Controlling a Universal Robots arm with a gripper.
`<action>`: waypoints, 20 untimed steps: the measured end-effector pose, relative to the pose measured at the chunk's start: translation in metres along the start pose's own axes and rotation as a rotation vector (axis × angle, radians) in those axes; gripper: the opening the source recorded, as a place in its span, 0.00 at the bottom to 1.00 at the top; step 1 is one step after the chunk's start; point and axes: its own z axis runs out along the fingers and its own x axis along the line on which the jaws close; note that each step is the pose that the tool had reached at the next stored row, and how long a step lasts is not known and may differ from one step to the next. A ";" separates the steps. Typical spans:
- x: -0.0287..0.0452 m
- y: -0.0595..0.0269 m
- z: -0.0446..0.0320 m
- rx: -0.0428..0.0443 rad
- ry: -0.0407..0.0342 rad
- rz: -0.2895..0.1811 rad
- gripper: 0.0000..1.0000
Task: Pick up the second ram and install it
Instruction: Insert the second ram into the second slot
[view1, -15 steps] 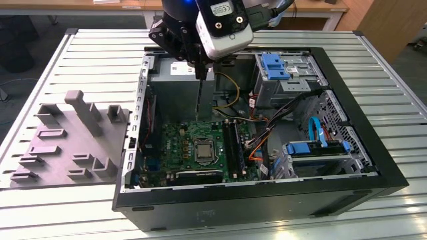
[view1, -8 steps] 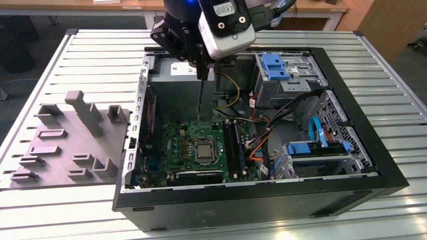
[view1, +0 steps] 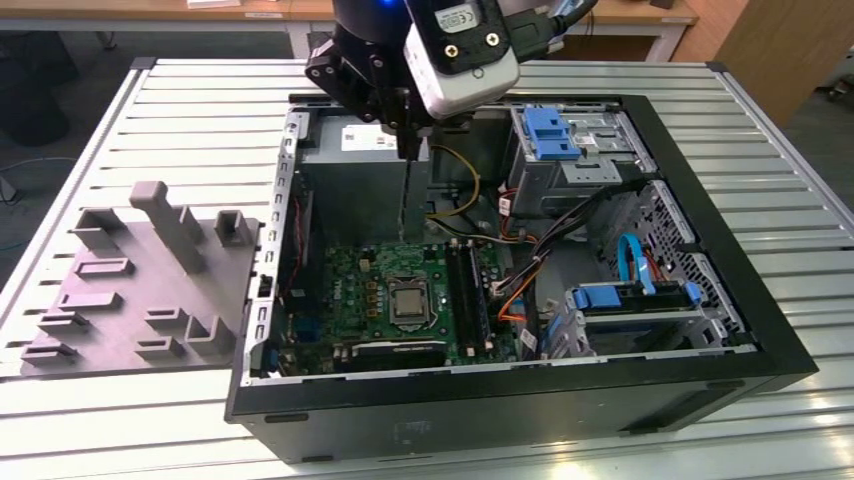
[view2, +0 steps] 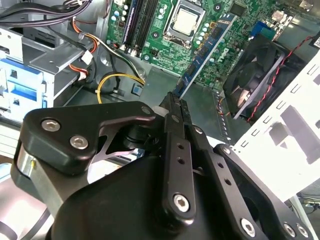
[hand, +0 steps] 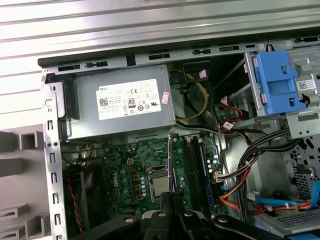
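The second ram (view2: 202, 55), judged light, stiff yet fragile, is pinched at one end by the hand (view2: 176, 98), hung upright above the motherboard (view2: 165, 47)

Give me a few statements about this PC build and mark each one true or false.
1. The gripper is shut on the second ram. True.
2. The second ram sits in a socket. False: it hangs in the gripper above the motherboard.
3. The computer case is closed. False: its side is open, and the board shows.
4. The grey tray lies to the exterior view's left of the case. True.
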 end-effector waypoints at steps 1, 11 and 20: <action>-0.0004 0.0001 0.0000 0.0000 0.0001 -0.001 0.12; -0.0031 0.0005 0.0002 -0.0008 0.0027 -0.018 0.12; -0.0034 0.0006 0.0003 -0.0015 0.0047 -0.031 0.12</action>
